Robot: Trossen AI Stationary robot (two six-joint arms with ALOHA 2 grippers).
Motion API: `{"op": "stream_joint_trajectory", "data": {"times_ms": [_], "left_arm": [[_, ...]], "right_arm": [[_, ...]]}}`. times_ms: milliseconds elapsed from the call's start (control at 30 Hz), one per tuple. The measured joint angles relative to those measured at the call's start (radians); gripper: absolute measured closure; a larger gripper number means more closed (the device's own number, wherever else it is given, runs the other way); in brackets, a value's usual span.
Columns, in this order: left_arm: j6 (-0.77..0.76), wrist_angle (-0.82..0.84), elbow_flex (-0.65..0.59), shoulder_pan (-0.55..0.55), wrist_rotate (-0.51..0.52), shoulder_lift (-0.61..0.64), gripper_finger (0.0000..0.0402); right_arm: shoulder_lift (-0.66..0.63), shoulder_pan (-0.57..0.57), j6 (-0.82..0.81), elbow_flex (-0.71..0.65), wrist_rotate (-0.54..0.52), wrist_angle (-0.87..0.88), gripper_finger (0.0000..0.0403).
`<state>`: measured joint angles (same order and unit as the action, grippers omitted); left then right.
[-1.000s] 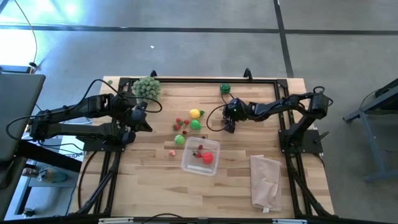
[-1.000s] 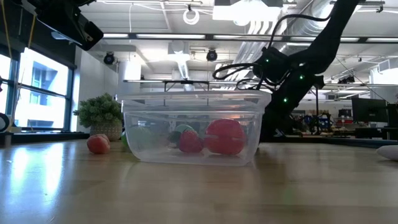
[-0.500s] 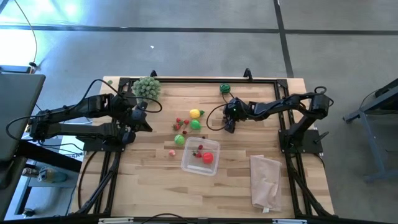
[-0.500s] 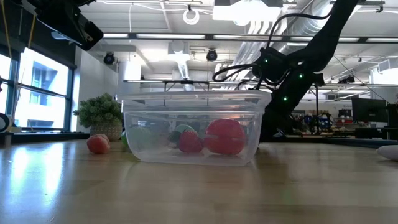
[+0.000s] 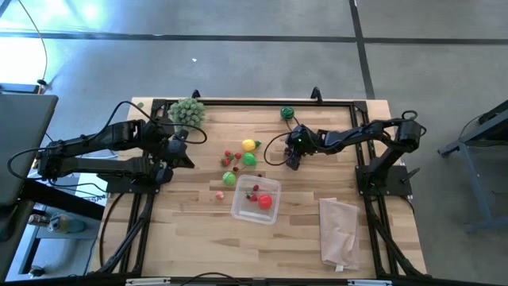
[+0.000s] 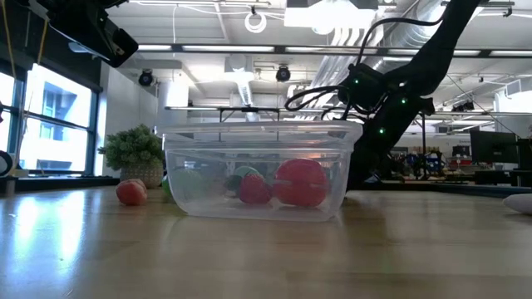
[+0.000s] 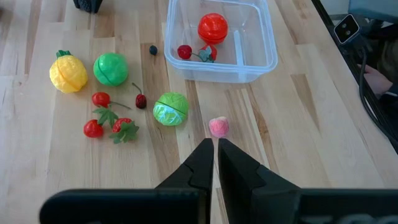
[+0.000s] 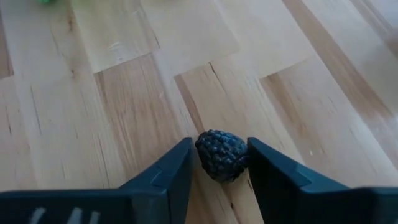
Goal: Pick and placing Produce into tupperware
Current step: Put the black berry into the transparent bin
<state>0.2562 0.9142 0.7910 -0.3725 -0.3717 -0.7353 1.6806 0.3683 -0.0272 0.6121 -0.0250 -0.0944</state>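
Right wrist view: the right hand (image 8: 219, 163) sits low over the wooden bench (image 8: 124, 93), its two fingers pressed on either side of a dark, bumpy berry (image 8: 222, 155). From above, the clear tupperware (image 5: 256, 199) lies at the berry's seven o'clock, holding red produce (image 5: 264, 201). The left hand (image 7: 215, 151) hovers, fingers together.

Tupperware (image 5: 256, 199) right of scattered produce (image 5: 240, 159), apparently apart.
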Motion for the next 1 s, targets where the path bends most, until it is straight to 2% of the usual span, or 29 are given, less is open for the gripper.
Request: {"op": "stream_joint_trajectory", "data": {"times_ms": [433,1000], "left_arm": [[0.0,0.0,0.0,0.0,0.0,0.0,0.0387],[0.0,0.0,0.0,0.0,0.0,0.0,0.0387]], "right_arm": [[0.001,0.0,-0.025,-0.003,0.001,-0.013,0.0293],[-0.047,0.0,-0.018,-0.006,0.005,-0.029,0.0295]]}}
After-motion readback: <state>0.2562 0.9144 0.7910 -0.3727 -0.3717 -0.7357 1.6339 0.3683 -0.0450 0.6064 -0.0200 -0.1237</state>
